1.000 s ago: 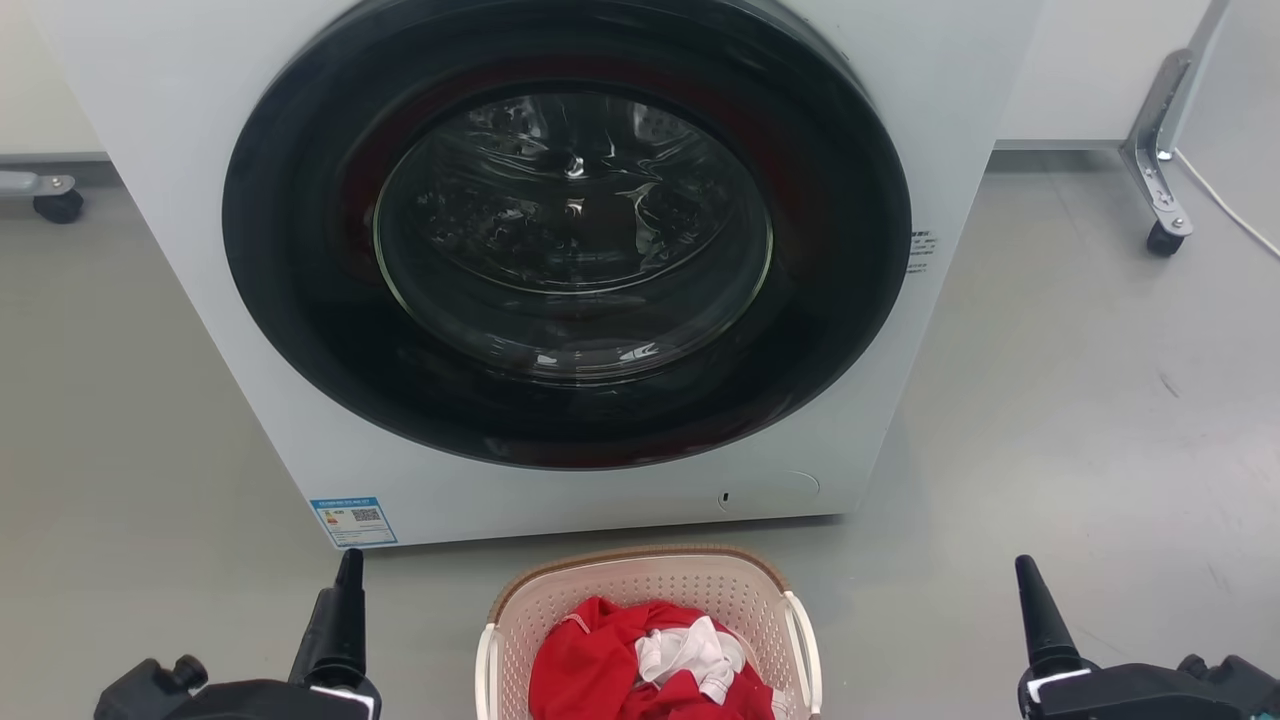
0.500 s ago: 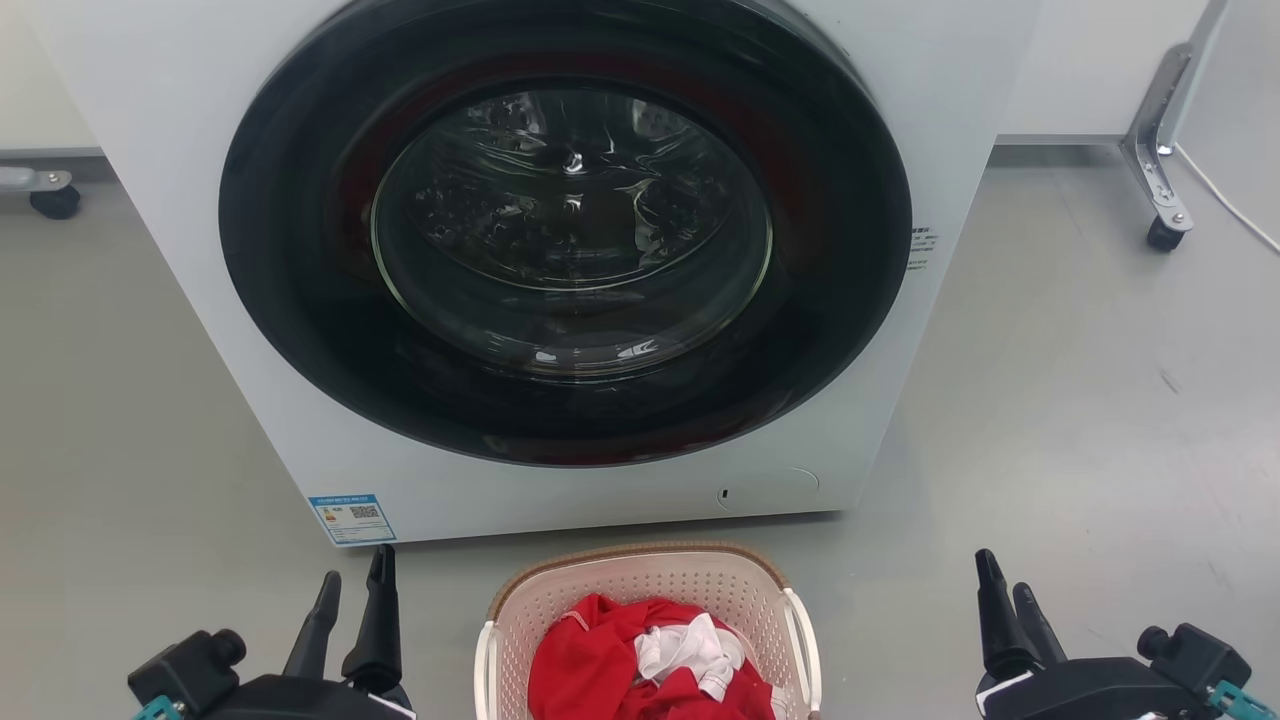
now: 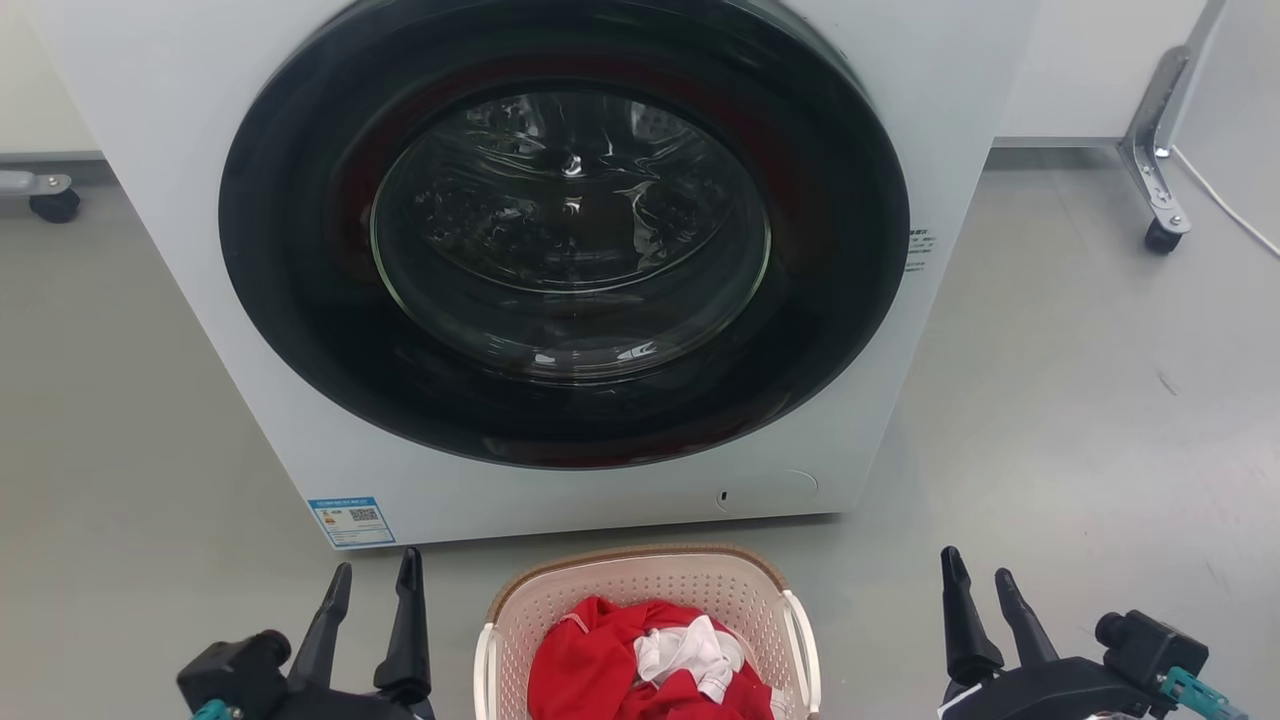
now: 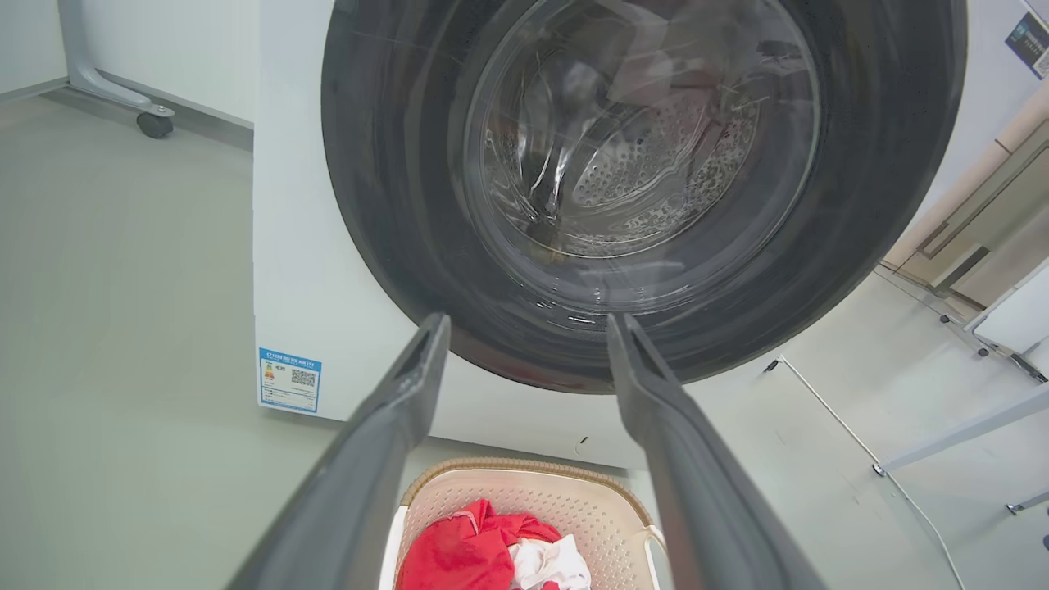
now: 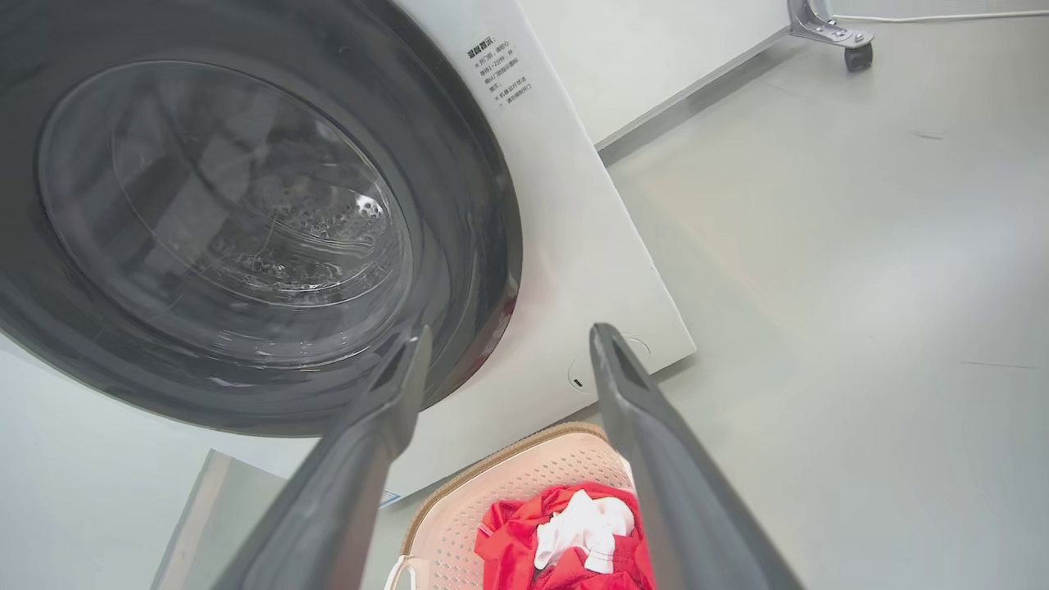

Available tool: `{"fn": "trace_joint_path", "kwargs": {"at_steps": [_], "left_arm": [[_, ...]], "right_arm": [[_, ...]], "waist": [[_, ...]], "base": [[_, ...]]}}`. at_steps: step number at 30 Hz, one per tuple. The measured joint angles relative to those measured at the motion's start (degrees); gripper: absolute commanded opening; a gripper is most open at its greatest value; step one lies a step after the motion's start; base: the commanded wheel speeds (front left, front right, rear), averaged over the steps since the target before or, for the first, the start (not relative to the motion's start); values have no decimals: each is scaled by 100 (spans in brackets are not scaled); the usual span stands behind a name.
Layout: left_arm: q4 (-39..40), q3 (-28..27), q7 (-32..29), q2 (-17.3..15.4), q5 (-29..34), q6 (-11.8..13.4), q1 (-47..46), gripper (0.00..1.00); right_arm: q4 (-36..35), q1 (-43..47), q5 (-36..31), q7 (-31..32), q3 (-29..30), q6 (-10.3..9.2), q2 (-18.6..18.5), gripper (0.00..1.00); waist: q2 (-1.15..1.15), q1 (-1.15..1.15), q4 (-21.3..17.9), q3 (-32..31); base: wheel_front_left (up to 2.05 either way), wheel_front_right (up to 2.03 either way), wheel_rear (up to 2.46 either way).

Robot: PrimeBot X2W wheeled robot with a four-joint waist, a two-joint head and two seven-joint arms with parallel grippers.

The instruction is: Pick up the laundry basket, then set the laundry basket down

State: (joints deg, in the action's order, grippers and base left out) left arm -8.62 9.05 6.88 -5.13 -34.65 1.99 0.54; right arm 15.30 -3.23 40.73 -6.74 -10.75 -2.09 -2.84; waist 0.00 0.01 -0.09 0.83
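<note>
Left hand (image 3: pixel 375 563) and right hand (image 3: pixel 975 564) gape empty beside the laundry basket (image 3: pixel 620 585).

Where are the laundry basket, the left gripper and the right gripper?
laundry basket (image 3: pixel 640 585): head view, on its far perforated wall.
left gripper (image 3: pixel 376 560): head view, midway between its open fingertips.
right gripper (image 3: pixel 975 563): head view, midway between its open fingertips.

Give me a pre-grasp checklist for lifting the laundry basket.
1. Left gripper open: ok.
2. Right gripper open: ok.
3. Laundry basket upright on the floor, between the grippers: ok.
4. White handles clear of the red clothes: ok.
5. Grip on the handles: not ok, both grippers stand apart from the basket.
6. Basket's near side: cannot tell, out of frame.
</note>
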Motion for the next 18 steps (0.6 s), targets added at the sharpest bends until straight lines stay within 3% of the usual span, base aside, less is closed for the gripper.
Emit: {"fn": "trace_joint_path", "kwargs": {"at_steps": [18], "left_arm": [[394, 259, 390, -1, 1629, 261, 260, 100]], "right_arm": [[-247, 23, -1658, -403, -310, -255, -24, 100]], "waist": [[0, -1, -27, -55]], "base": [[0, 0, 0]]}}
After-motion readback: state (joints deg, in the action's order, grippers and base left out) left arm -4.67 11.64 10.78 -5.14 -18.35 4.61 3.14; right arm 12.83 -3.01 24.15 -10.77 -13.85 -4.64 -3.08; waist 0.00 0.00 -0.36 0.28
